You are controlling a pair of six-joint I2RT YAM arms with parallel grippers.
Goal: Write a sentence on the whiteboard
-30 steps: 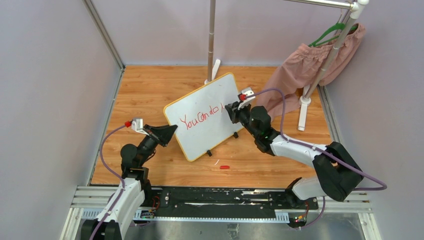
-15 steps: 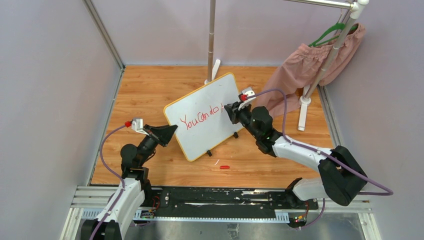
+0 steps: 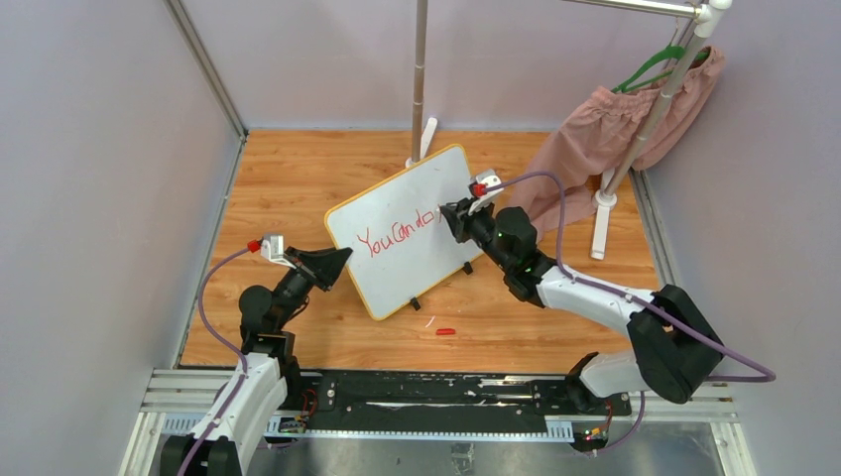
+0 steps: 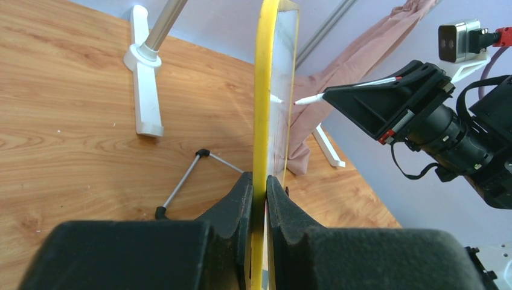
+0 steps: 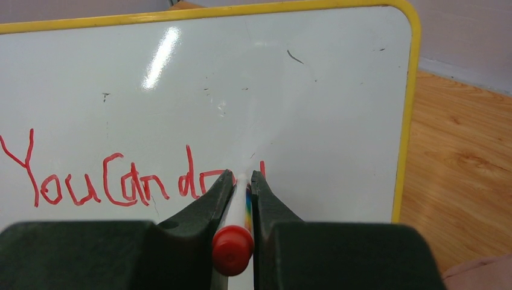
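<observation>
The whiteboard (image 3: 417, 213) stands tilted on the wooden floor, white with a yellow rim (image 4: 261, 109). The red sentence (image 3: 395, 236) on it reads "You Can do" plus one upright stroke (image 5: 262, 166). My left gripper (image 3: 342, 260) is shut on the board's lower left rim (image 4: 258, 193). My right gripper (image 3: 448, 218) is shut on a white marker with a red end (image 5: 233, 249). Its tip (image 4: 297, 103) is at the board face, left of the last stroke; whether it touches I cannot tell.
A red marker cap (image 3: 445, 331) lies on the floor in front of the board. A metal pole (image 3: 420, 69) with a white foot (image 4: 144, 90) stands behind it. Pink cloth (image 3: 605, 124) hangs on a rack at the right. Grey walls enclose the floor.
My right gripper has moved slightly left and nearer the board with the marker. The board and my left gripper have not moved.
</observation>
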